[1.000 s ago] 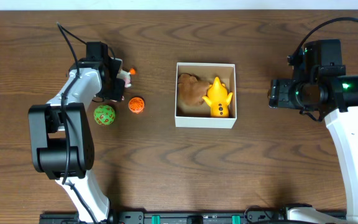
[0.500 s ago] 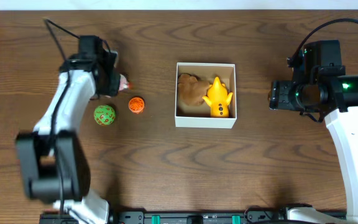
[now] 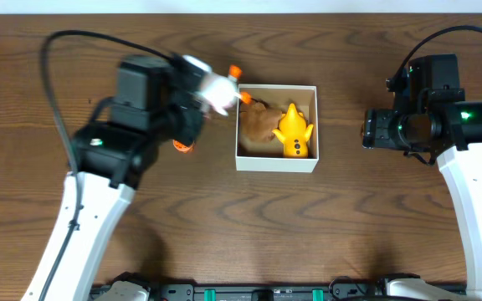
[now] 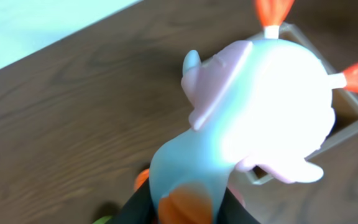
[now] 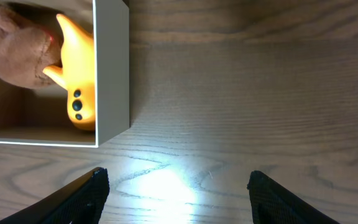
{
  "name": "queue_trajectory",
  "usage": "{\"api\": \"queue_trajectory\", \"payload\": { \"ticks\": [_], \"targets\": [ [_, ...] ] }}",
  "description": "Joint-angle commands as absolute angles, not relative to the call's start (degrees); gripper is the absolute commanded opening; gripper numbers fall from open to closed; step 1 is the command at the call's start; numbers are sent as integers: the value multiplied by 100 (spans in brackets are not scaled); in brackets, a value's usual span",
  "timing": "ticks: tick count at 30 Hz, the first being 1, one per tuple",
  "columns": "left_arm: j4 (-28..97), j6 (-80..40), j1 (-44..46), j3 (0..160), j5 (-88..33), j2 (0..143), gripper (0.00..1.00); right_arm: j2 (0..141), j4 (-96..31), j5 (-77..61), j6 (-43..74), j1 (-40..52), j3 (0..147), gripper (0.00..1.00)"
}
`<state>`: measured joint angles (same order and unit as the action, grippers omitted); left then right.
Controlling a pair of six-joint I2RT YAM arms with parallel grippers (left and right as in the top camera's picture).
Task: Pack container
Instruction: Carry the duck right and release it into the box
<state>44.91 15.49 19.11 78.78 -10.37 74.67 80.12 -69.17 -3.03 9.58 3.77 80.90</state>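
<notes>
The container [image 3: 276, 164] is a small square box with white walls at the table's middle; it also shows in the right wrist view [image 5: 112, 74]. Inside lie a brown plush toy [image 3: 258, 123] and a yellow toy [image 3: 294, 132]. My left gripper [image 3: 201, 99] is shut on a white toy with orange tips [image 3: 216, 89] and holds it in the air just left of the box's top-left corner. In the left wrist view the toy [image 4: 260, 112] fills the frame above the box. My right gripper [image 5: 176, 186] is open and empty over bare table right of the box.
An orange ball [image 3: 183, 145] lies on the table left of the box, partly hidden under my left arm. A green ball lying near it earlier is hidden now.
My left gripper has lifted the white toy off the table and carried it right, up to the box's left edge. The right arm has not moved.
</notes>
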Motion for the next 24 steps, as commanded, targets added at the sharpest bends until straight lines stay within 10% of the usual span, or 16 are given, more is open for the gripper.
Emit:
{"api": "queue_trajectory", "payload": {
  "ticks": [1,24],
  "targets": [
    [4488,1925,2381,7791,-1157,7741,19,8025,-6967,-281,895,338,8055,75],
    [3999,2220,3111,7782,-1138,10374,17,8025,-7135,-279,849,338,8055,75]
  ]
}}
